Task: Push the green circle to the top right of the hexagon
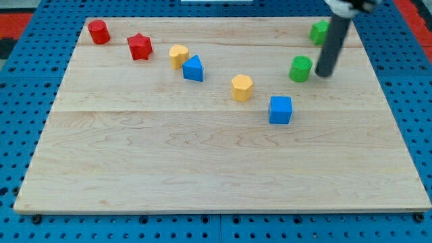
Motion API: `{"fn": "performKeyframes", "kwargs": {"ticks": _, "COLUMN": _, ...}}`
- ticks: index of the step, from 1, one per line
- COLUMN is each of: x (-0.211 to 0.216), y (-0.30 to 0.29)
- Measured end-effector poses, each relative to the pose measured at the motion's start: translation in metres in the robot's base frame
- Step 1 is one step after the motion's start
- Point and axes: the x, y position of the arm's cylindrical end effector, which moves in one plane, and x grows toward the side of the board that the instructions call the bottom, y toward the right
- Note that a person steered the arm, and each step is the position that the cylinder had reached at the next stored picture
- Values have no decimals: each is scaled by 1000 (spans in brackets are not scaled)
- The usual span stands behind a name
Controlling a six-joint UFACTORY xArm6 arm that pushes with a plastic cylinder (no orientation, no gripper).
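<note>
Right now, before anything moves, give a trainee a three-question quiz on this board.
1. True or false: my tip is just to the view's right of the green circle.
2. Which block sits nearest the yellow hexagon? A red star; B blue cube; C red cylinder.
3. How many blue blocks lie on the wooden board?

Key: 1 true; 2 B; 3 two.

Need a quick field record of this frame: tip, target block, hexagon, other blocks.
tip: my tip just to the view's right of the green circle, contact unclear
hexagon: yellow hexagon, to the lower left of the green circle
second green block: top right, partly behind the rod, shape unclear
blue: blue cube; blue triangle
red: red cylinder; red star
yellow block: touching the blue triangle
surface: wooden board
</note>
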Motion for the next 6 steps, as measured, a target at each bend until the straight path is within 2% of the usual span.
{"fn": "performKeyframes", "kwargs": {"ticks": 1, "x": -11, "y": -4}}
{"fn": "performKeyframes", "kwargs": {"ticks": 2, "x": -54, "y": 0}}
{"fn": "performKeyframes", "kwargs": {"ticks": 3, "x": -60, "y": -36}}
{"fn": "performKeyframes", "kwargs": {"ticks": 4, "x": -45, "y": -76}}
{"fn": "performKeyframes", "kwargs": {"ticks": 5, "x": -64, "y": -105}}
{"fn": "performKeyframes", "kwargs": {"ticks": 6, "x": -35, "y": -127}}
